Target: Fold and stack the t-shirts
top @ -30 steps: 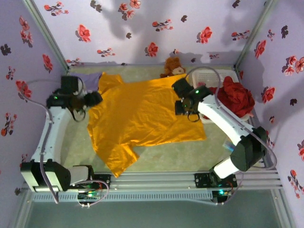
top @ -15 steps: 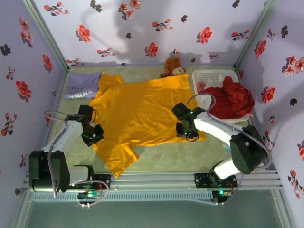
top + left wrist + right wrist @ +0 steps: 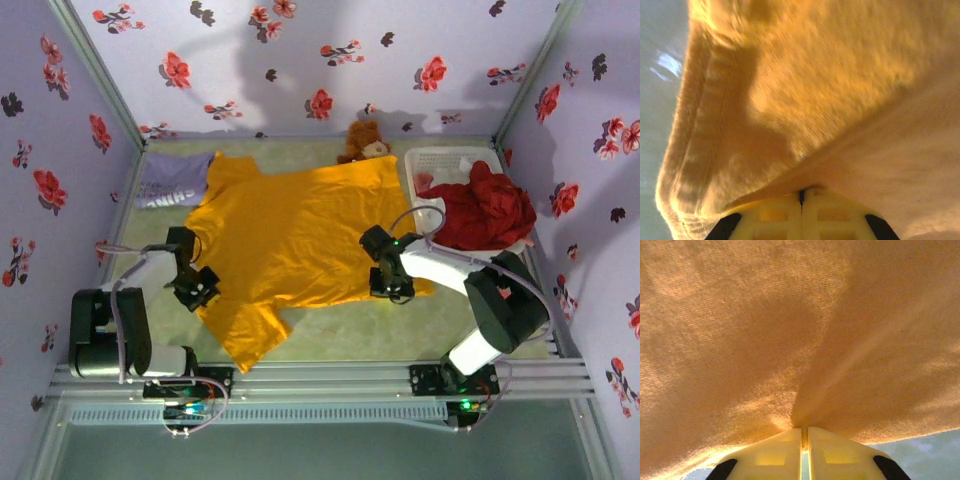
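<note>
While the orange-yellow t-shirt (image 3: 300, 235) lies spread mid-tabletop (image 3: 350, 325), long axis left-right, neck leftward, the left hand (image 3: 203, 288) is clamped on its near-left shoulder edge and the right hand (image 3: 392, 287) on its near hem corner; the lavender t-shirt (image 3: 172, 183) lies far-left.

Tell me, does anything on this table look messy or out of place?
Yes. A crumpled red cloth is heaped over the white slatted plastic basket, spilling past its rim. The orange-yellow cloth t-shirt lies spread but skewed, and a small brown plush toy sits by its far edge.
</note>
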Robot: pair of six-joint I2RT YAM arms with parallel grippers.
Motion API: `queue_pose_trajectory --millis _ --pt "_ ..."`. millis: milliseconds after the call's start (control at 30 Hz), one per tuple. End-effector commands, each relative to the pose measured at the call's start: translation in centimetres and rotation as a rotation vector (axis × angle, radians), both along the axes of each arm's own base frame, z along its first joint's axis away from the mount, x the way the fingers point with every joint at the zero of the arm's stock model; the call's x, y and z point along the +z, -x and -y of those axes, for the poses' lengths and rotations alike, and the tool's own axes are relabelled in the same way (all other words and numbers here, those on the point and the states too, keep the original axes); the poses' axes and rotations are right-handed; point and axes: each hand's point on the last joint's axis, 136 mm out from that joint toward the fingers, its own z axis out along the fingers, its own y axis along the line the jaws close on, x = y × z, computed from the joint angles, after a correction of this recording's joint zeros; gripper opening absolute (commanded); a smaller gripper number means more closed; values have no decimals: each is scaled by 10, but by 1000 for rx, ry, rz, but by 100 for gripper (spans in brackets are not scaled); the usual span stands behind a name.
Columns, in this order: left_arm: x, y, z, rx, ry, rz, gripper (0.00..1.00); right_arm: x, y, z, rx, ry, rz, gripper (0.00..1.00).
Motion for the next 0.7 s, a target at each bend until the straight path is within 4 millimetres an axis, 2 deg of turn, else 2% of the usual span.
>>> queue_pose_trajectory --millis 0,233,333,433,500,600,667 --pt "-8 -10 -29 32 -87 5 0 -15 27 -5 7 -19 -103 11" --pt "-10 -25 -45 65 -38 -2 0 -12 54 -49 -1 -114 -141 10" --pt "-4 -30 -43 34 -11 -1 0 -2 53 -57 10 -107 -110 18" --pt "17 -32 -42 1 -13 28 0 24 44 -50 16 -87 -44 30" --pt "41 -30 -47 -23 -51 71 0 46 40 -45 3 -96 7 38" --pt "67 -17 -57 -51 -122 66 2 65 42 -29 -53 -102 40 41" --pt "73 -10 -59 -61 -134 33 8 66 48 -13 -101 -92 41 42"
